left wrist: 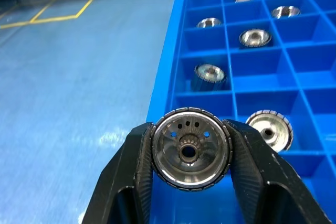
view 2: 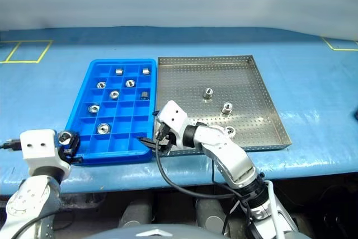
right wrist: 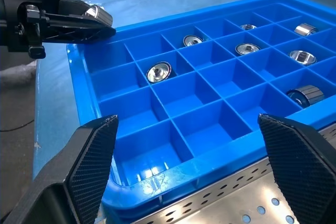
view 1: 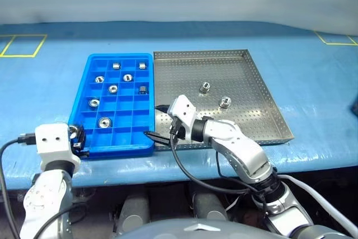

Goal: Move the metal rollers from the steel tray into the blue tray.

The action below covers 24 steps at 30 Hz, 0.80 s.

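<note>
My left gripper (left wrist: 190,129) is shut on one metal roller (left wrist: 190,153), a shiny ring with a hollow centre. It holds the roller at the near left corner of the blue tray (view 1: 120,149), above the rim. Several rollers (view 1: 104,122) lie in the blue tray's compartments. The steel tray (view 1: 184,74) stands right beside it, with two rollers (view 1: 205,87) on its perforated floor and a third (view 2: 230,132) beside my right forearm. My right gripper (view 1: 158,121) stands open and empty, pointing left over the near seam between the two trays.
Both trays rest on a blue table top (view 1: 313,71) with yellow tape marks (view 1: 22,46) at the far left and far right. The table's near edge (view 1: 168,169) runs just below the trays. A black cable (view 1: 190,174) hangs off my right arm.
</note>
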Motion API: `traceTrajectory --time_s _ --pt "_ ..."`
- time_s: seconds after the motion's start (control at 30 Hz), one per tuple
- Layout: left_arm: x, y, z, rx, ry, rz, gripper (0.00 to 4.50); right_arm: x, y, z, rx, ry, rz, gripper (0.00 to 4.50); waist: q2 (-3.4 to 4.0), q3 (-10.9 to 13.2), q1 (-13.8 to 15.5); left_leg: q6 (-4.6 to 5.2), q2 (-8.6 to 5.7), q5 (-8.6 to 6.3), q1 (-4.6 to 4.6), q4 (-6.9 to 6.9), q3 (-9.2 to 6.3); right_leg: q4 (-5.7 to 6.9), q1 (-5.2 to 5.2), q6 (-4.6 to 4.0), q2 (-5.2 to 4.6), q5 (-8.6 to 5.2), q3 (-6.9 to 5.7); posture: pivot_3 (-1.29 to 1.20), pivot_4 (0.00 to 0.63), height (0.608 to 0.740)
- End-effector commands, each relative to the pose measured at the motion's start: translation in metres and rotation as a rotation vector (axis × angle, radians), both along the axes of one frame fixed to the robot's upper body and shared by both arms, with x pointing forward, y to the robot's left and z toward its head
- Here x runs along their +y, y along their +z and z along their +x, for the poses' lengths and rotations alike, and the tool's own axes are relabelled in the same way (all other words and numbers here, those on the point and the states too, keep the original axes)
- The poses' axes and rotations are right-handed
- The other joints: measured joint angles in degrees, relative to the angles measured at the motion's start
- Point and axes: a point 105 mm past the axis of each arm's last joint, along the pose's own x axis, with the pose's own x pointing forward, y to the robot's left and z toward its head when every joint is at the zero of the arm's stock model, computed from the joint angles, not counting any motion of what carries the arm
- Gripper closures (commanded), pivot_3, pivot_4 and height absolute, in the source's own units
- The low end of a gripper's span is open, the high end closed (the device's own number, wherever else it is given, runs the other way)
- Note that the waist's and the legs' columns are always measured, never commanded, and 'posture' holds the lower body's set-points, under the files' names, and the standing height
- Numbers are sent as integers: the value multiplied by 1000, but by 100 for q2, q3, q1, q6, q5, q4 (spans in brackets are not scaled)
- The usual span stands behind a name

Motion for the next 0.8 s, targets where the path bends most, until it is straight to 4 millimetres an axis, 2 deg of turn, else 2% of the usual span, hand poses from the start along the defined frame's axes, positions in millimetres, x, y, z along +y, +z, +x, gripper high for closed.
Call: traceTrajectory --time_s 0.03,0.1,0.37,0.47,0.6,0.7,0.8 --pt "-2 1 0 -22 4 -32 2765 2 11 -2 -37 14 35 0 0 0 18 -1 1 -1 -1 6 1 0 0 0 0 0 0 131 150 740" --pt "-5 -6 2 -9 -17 -58 2765 1 11 -2 -35 3 35 0 0 0 17 -3 1 -3 -2 15 2 -1 -1 0 -1 0 0 117 150 740" --pt "-11 -7 19 -22 -80 -74 51 -8 9 -1 -30 -59 40 0 1 0 -50 -4 3 -7 -2 22 7 -7 -10 0 -3 0 0 50 150 740" --pt "-15 5 29 -82 -122 -35 18 -17 9 5 -22 -147 53 0 1 0 -97 -2 3 -9 -12 20 7 -4 -10 1 -1 0 0 24 150 740" --pt "-31 26 43 -205 -233 8 18 -38 10 28 -42 -375 54 0 2 1 -131 0 3 -13 -14 18 8 -2 -12 1 -1 0 1 -10 150 740" --pt "-61 40 55 -313 -373 -14 18 -67 13 52 -56 -618 66 0 1 0 -161 1 2 -15 -15 19 13 -4 -12 1 -3 1 3 -42 150 740" --pt "-95 50 58 -378 -528 -32 18 -86 18 63 -62 -754 85 0 1 0 -196 2 1 -16 -17 20 15 -6 -11 1 -4 1 5 -66 150 740"
